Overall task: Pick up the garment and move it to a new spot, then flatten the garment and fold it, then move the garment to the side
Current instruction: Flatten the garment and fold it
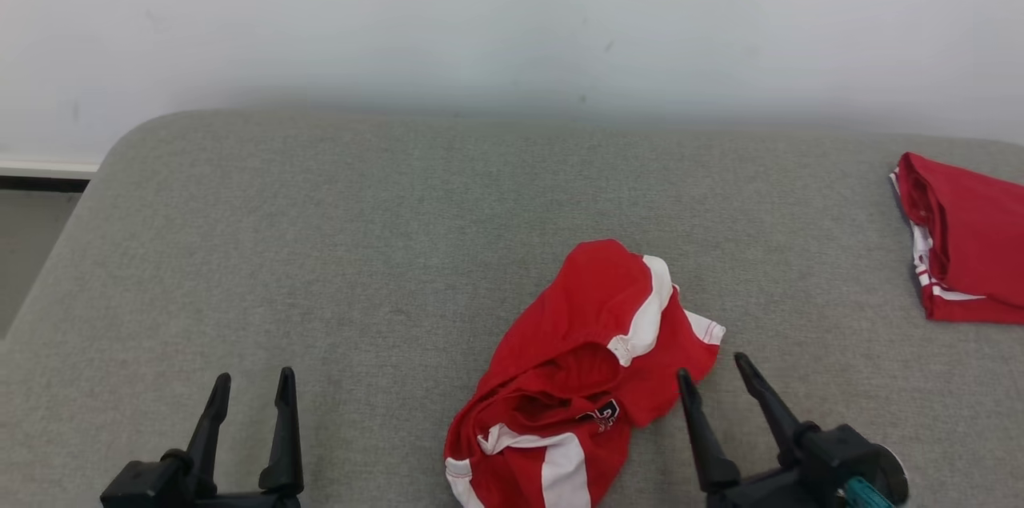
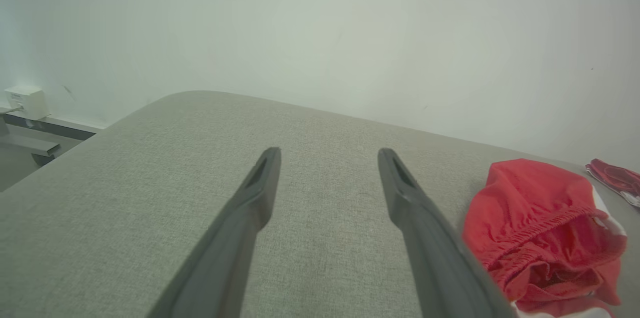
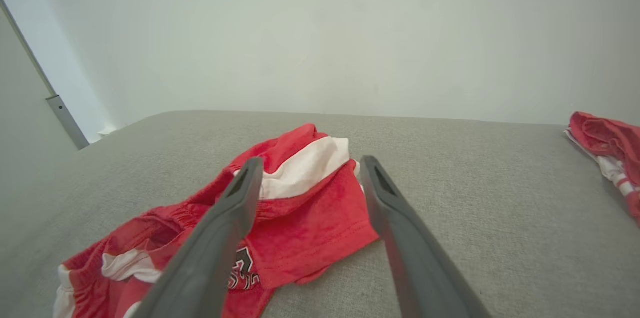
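Observation:
The garment point(image 1: 584, 380) is a crumpled red piece with white stripes and a dark logo, lying on the grey cushion point(image 1: 360, 252) near its front, right of centre. It also shows at the right edge of the left wrist view, garment point(image 2: 540, 233), and low centre-left in the right wrist view, garment point(image 3: 280, 223). My right gripper point(image 1: 712, 368) stands open just right of the garment's lower edge, nothing between its fingers point(image 3: 235, 213). My left gripper point(image 1: 252, 378) stands open at the lower left, well clear of the cloth, over bare cushion point(image 2: 325, 157).
A second red and white folded garment point(image 1: 960, 240) lies at the cushion's far right edge. A white wall point(image 1: 512, 12) backs the cushion. The cushion's rounded left corner drops to floor point(image 1: 24, 244) at the far left.

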Robot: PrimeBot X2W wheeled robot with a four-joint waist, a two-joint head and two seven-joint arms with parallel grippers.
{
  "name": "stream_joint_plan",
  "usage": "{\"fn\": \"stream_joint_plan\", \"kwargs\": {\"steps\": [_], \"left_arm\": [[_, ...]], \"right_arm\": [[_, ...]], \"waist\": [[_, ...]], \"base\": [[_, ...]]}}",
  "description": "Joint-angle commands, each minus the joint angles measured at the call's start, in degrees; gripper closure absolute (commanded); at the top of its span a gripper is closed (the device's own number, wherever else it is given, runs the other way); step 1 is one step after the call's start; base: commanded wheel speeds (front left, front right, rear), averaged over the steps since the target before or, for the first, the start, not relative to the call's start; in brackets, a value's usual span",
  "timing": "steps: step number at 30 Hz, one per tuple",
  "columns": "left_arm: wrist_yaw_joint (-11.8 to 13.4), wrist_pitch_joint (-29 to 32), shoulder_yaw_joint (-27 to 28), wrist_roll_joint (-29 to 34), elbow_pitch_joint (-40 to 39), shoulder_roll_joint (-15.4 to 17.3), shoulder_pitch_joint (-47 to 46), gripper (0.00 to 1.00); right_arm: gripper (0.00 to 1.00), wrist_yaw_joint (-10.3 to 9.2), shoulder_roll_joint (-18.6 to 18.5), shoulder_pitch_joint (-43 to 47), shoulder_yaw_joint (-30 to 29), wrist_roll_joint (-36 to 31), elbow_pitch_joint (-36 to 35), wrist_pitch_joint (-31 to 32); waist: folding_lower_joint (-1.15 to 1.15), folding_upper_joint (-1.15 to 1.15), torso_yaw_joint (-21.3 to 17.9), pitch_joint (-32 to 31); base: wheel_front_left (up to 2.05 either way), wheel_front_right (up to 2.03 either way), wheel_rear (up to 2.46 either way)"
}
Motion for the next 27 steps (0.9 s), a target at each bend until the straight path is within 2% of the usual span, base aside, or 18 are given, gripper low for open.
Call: {"fn": "stream_joint_plan", "kwargs": {"steps": [1,8,13,15,16,19,27], "left_arm": [[0.2,0.0,-0.1,-0.2,0.1,0.0,-0.6,0.00],[0.3,0.0,-0.7,-0.6,0.1,0.0,-0.8,0.00],[0.4,0.0,-1.2,-0.8,0.2,0.0,-0.8,0.00],[0.4,0.0,-1.1,-0.9,0.2,0.0,-0.9,0.00],[0.4,0.0,-1.1,-0.9,0.1,0.0,-0.9,0.00],[0.5,0.0,-1.2,-1.1,0.2,0.0,-1.1,0.00],[0.6,0.0,-2.8,-1.8,0.7,0.0,-2.3,0.00]], "right_arm": [[0.00,-0.18,-0.2,-1.2,0.8,-0.5,0.9,0.0],[0.00,-0.18,0.2,-7.4,4.5,-1.9,10.0,0.0],[0.02,-0.18,0.7,-11.2,5.0,-3.3,18.1,0.0],[0.89,-0.18,0.9,-13.1,4.9,-3.5,20.7,0.0],[1.00,-0.18,0.9,-13.6,4.9,-4.0,22.3,0.0],[1.00,-0.18,1.2,-16.1,4.2,-4.6,24.1,0.0],[1.00,-0.18,1.6,-25.0,4.6,-5.2,23.4,0.0]], "waist": [[0.00,0.00,1.0,0.3],[0.00,0.00,4.4,1.3],[0.00,0.00,6.3,1.9],[0.00,0.00,6.6,2.1],[0.00,0.00,6.7,2.2],[0.00,0.00,7.0,2.4],[0.00,0.00,8.4,2.6]], "base": [[0.00,0.00,0.00],[0.00,0.00,0.00],[0.00,0.00,0.00],[0.00,0.00,0.00],[0.00,0.00,0.00],[0.00,0.00,0.00],[0.00,0.00,0.00]]}}
